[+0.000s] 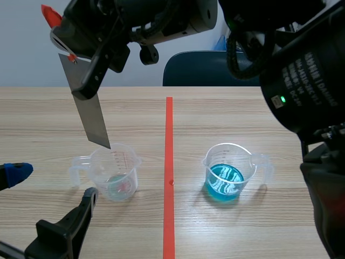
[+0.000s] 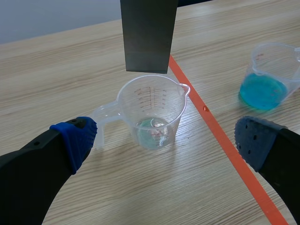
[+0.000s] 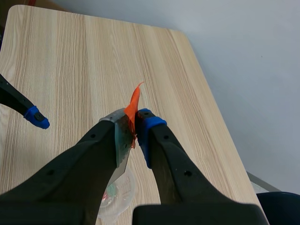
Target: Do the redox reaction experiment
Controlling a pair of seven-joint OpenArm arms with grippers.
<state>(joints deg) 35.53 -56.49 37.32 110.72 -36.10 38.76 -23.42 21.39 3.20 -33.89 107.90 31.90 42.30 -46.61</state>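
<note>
The right pincer (image 3: 132, 129) squeezes the flat grey metal strip (image 1: 90, 113), which hangs just over the clear plastic cup (image 1: 116, 172); the left pincer (image 2: 164, 140) is spread wide near that cup, holding nothing; a crooked drop could bump the cup and tip it.

Scene view sits raised above the near edge, facing forward and down across the worktop (image 1: 242, 108); left wrist view close, tilted down at the clear cup (image 2: 150, 110); right wrist view high, looking steeply down the metal strip (image 3: 121, 140); all three share cup and strip; cup of blue liquid (image 1: 226, 175) in two.
</note>
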